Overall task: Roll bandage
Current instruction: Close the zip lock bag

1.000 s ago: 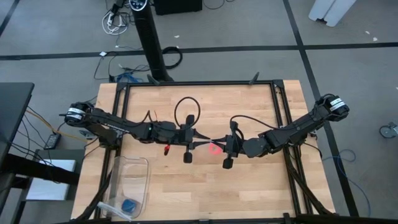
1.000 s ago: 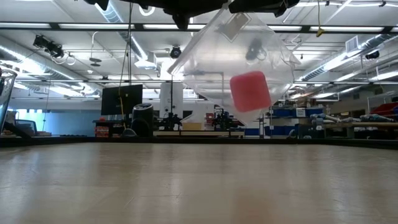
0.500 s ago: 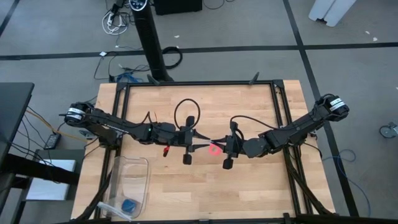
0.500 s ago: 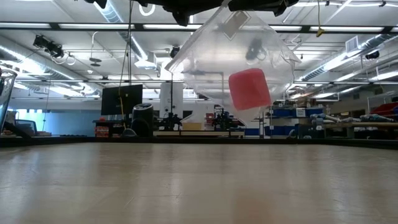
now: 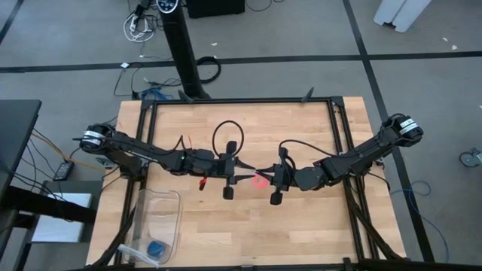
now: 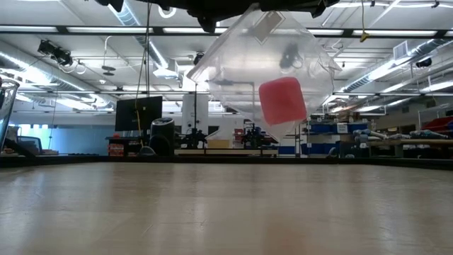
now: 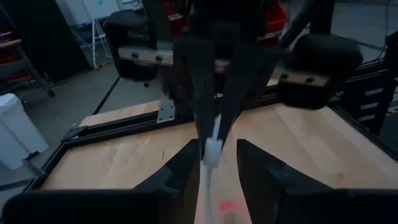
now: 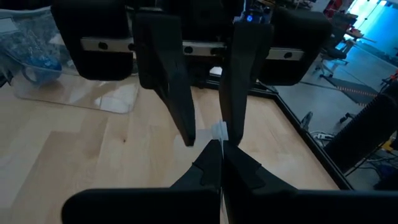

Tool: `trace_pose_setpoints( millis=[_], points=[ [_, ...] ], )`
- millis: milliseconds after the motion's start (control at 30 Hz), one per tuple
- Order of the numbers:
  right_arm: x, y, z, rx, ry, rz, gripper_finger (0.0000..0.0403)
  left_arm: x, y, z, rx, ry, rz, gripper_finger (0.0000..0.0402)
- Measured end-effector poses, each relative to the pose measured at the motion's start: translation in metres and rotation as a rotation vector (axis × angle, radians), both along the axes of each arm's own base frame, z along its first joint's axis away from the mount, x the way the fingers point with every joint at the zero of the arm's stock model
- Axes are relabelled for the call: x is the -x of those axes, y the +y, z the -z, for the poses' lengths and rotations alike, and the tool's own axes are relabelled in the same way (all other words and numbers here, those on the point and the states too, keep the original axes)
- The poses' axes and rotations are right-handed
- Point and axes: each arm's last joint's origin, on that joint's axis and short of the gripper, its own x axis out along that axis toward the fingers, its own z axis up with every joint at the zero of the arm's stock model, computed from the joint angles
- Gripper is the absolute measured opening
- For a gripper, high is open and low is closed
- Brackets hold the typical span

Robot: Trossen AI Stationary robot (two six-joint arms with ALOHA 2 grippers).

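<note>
Two claws meet nose to nose above the middle of the tabletop (image 5: 301,226), at one load: a clear bag (image 6: 233,71) with the bandage (image 6: 282,101) inside it.

The right claw (image 5: 261,172) is closed tight on a pale edge of the bag, as the left wrist view shows. The left claw (image 5: 247,171) faces it from the opposite side, at the same edge. It is part open and does not grip.

The bag hangs below both claws, well clear of the tabletop. Its body is tilted, with one corner lowest. Holding it by the upper edge probably lets the contents settle downward, away from the claws. Having a claw at each side would suit spreading the mouth or tipping the load out.

The bandage is a compact pink-red roll, not a flat band. It lies low in the bag, below the two claws and slightly toward the right claw's side.

From table height the roll looks like a near-square block, rotated a little off level. It therefore has no marked long axis. Its winding axis is judged to stand near upright with a slight lean, though the views do not settle this.

A clear bin (image 5: 158,218) sits on the tabletop well away, on the left claw's side.
</note>
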Motion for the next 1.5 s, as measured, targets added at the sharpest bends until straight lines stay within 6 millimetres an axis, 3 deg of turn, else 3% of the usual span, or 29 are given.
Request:
trace_pose_setpoints(
  millis=[233,767,1500],
  points=[
    [0.000,0.000,0.000,0.000,0.000,0.000,0.0000,-0.001,0.000,-0.002,0.002,-0.027,-0.010,0.0099],
    [0.000,0.000,0.000,-0.001,-0.004,0.004,0.0000,0.000,0.001,0.000,-0.033,-0.001,-0.024,0.0023],
    [0.001,0.002,0.000,0.002,-0.003,0.001,0.0000,0.002,0.003,0.009,-0.065,0.105,-0.081,0.0017]
  ],
)
